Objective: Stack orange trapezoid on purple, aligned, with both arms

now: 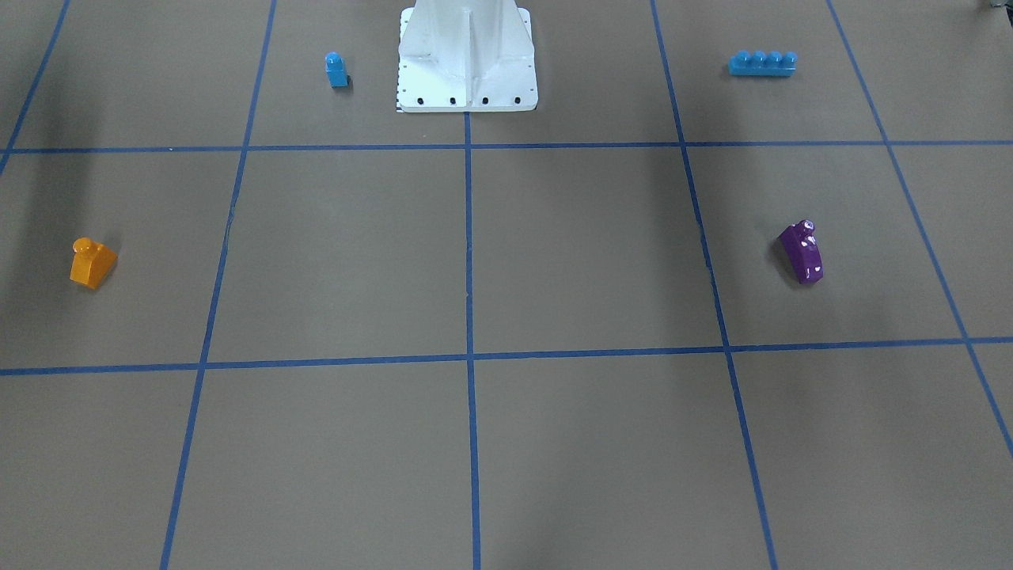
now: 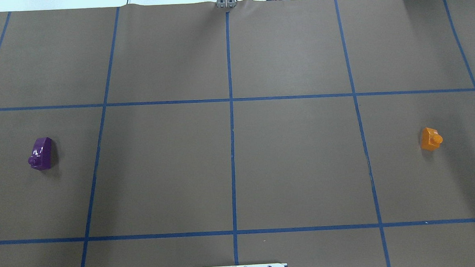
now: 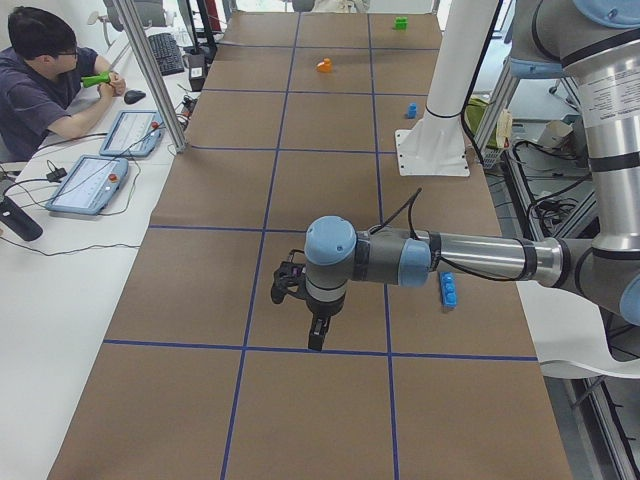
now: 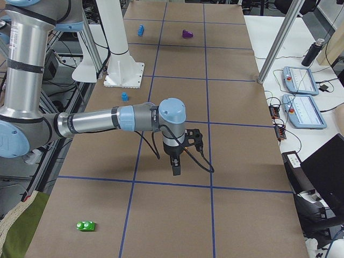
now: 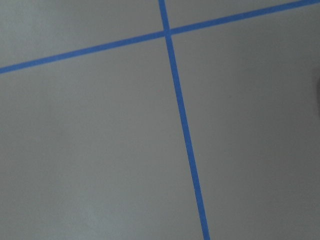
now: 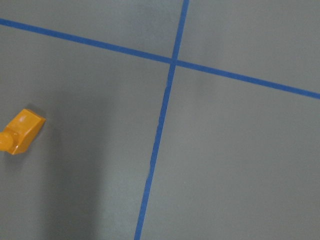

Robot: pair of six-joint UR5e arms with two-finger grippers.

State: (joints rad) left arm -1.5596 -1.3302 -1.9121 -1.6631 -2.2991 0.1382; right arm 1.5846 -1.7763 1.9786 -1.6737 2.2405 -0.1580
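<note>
The orange trapezoid stands on the brown table on my right side; it also shows in the overhead view and at the left edge of the right wrist view. The purple block lies on my left side, also seen from overhead. The left gripper hangs over the table and shows only in the exterior left view. The right gripper shows only in the exterior right view. I cannot tell whether either is open or shut. The left wrist view shows only paper and tape.
A small blue single-stud block and a long blue four-stud brick sit near the white pedestal base. A green block lies at the table's right end. Blue tape lines grid the table. An operator sits at the side bench.
</note>
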